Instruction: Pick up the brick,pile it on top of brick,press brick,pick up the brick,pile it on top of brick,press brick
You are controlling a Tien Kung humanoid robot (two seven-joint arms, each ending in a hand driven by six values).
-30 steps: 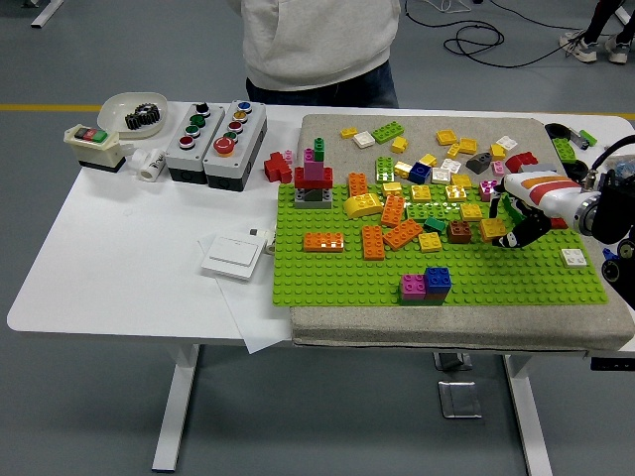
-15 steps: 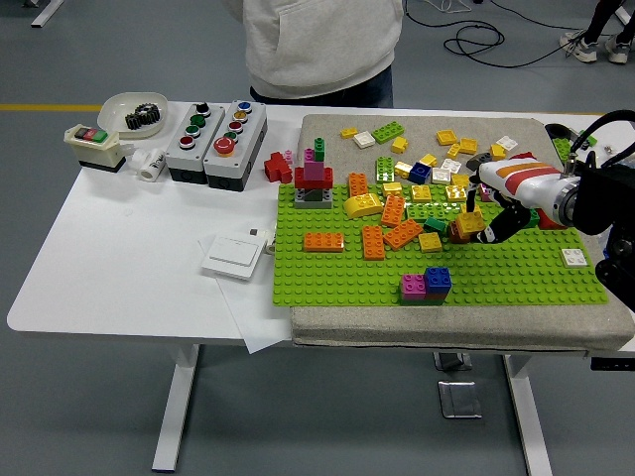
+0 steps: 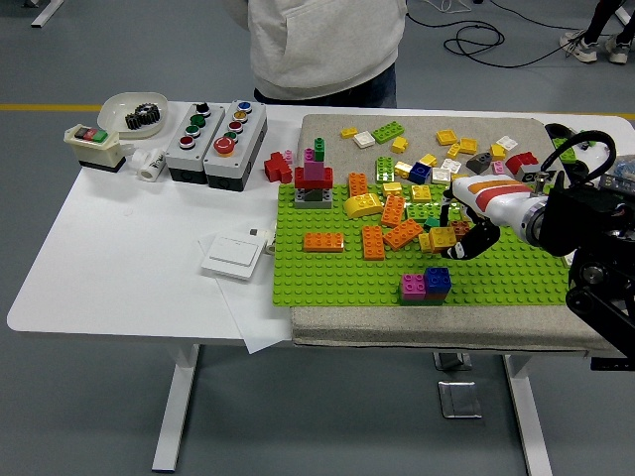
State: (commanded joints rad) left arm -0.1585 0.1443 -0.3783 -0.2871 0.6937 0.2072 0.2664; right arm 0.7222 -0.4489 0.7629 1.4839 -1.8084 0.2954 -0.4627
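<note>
the right hand (image 3: 464, 234) is now seen further in from the right edge of the green baseplate (image 3: 337, 278) than a second ago, having been moved leftward across it. its dark fingers (image 3: 474, 241) are curled around a yellow brick (image 3: 442, 238), which is carried along with the hand and is held well above the plate. the blue brick (image 3: 438, 280) and the pink brick (image 3: 414, 287), joined near the plate's near edge, are left untouched, just below and left of the hand. the pick-up is judged done and the piling step begun; the press is not yet made. the left hand is not seen
</note>
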